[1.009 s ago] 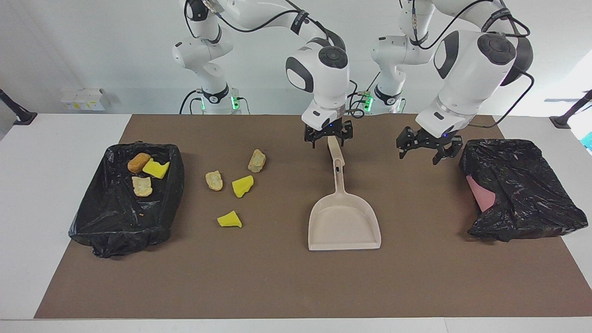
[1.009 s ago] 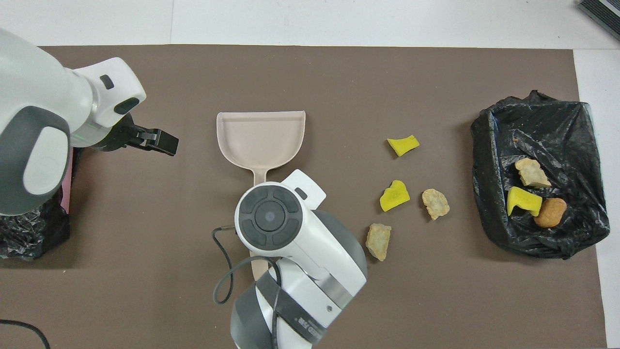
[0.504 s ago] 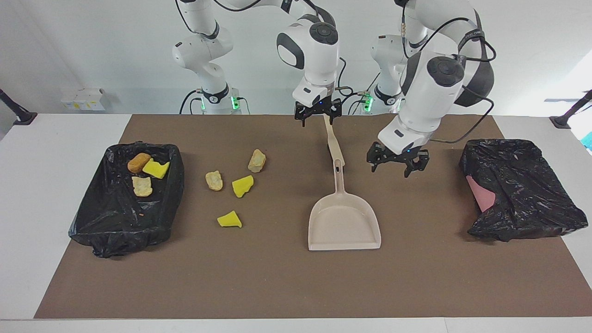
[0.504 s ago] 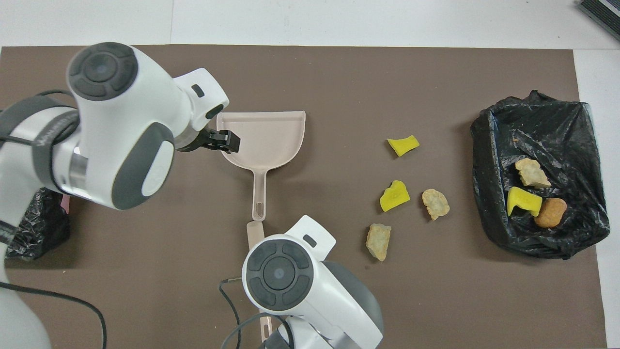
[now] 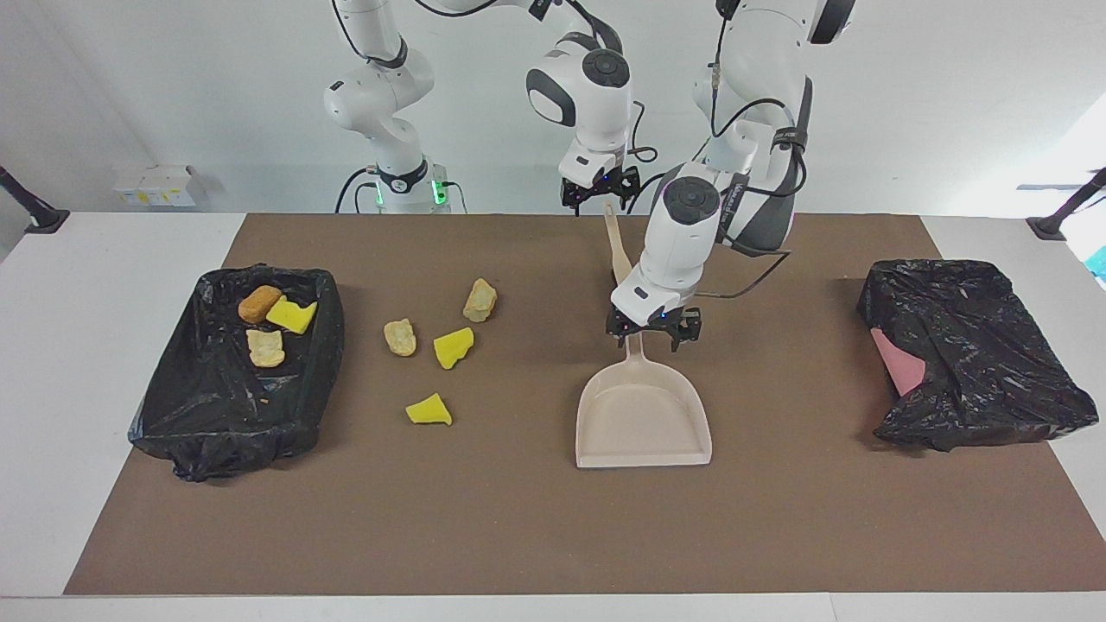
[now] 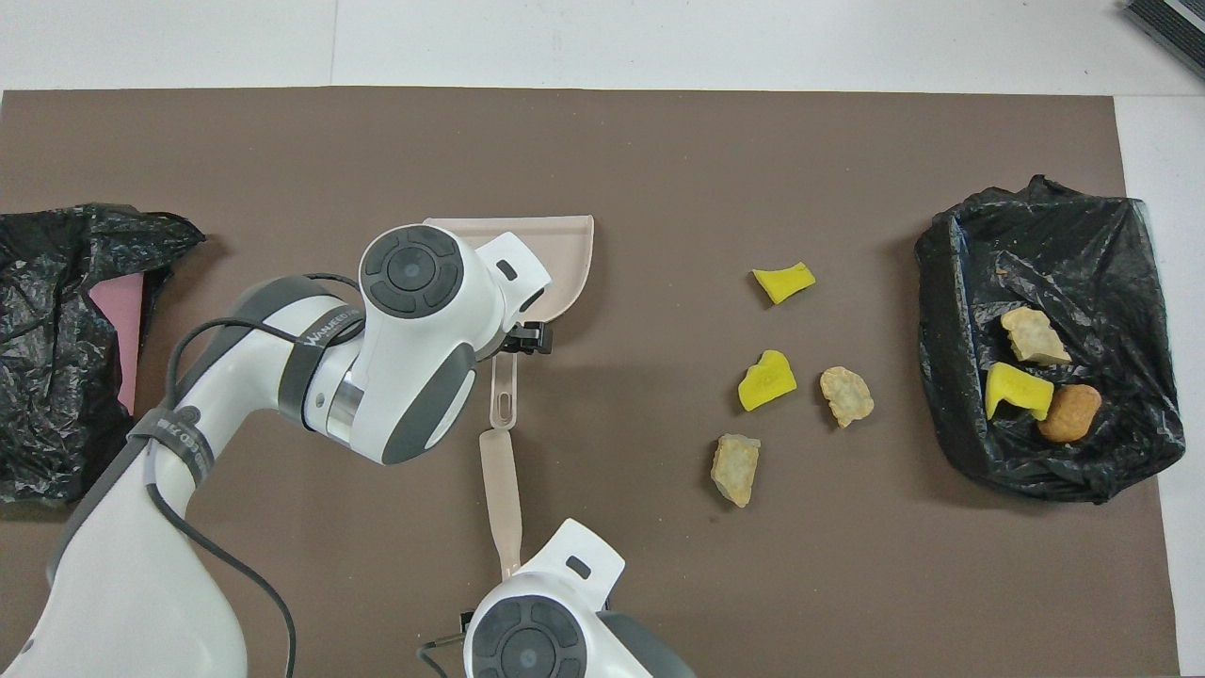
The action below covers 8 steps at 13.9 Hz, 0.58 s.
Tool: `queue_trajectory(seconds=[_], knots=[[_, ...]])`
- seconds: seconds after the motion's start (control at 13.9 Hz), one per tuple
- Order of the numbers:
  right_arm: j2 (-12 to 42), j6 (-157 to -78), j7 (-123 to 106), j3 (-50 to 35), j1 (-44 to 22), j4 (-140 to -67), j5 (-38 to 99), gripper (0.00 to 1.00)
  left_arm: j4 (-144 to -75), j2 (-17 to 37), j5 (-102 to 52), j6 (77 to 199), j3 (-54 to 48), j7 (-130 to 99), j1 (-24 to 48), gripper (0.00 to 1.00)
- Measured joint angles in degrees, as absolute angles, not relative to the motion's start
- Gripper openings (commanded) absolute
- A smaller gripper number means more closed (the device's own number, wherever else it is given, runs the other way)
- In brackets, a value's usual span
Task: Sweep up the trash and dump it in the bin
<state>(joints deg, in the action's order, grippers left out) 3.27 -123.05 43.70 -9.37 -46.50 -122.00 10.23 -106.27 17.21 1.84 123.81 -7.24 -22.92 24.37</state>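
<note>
My left claw [image 5: 652, 331] is spread wide over the handle of the beige plastic dustpan [image 5: 644, 421], not gripping it. My right claw [image 5: 600, 192] is up over the robots' edge of the brown mat [image 5: 536, 518], open too, by the beige flat stick [image 5: 617, 250]. Four trash lumps [image 5: 439, 345] sit on the mat, three more in the black-lined bin [image 5: 233, 380].

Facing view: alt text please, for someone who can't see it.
The left gripper hangs open over the dustpan handle while the right gripper waits, open, above a beige brush. Four trash lumps lie loose; three sit in the black-lined bin.
</note>
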Motion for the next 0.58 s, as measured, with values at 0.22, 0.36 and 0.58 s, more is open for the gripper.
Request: queue_trajectory(seconds=[0.22, 0.36, 0.58], knots=[[6.0, -127.2, 44.4, -9.4, -48.1, -123.7, 10.2, 0.72, -107.8, 17.0, 0.2, 124.0, -7.3, -23.6, 25.1, 0.9], [6.7, -129.4, 44.4, -9.4, -48.6, -124.3, 10.2, 0.57, -108.4, 16.6, -2.0, 123.9, -7.3, -23.6, 25.1, 0.68], [6.5, -129.5, 44.4, -9.4, -49.7, -124.3, 10.2, 0.44, -108.6, 16.2, -3.0, 121.8, -7.3, -23.9, 25.1, 0.0]])
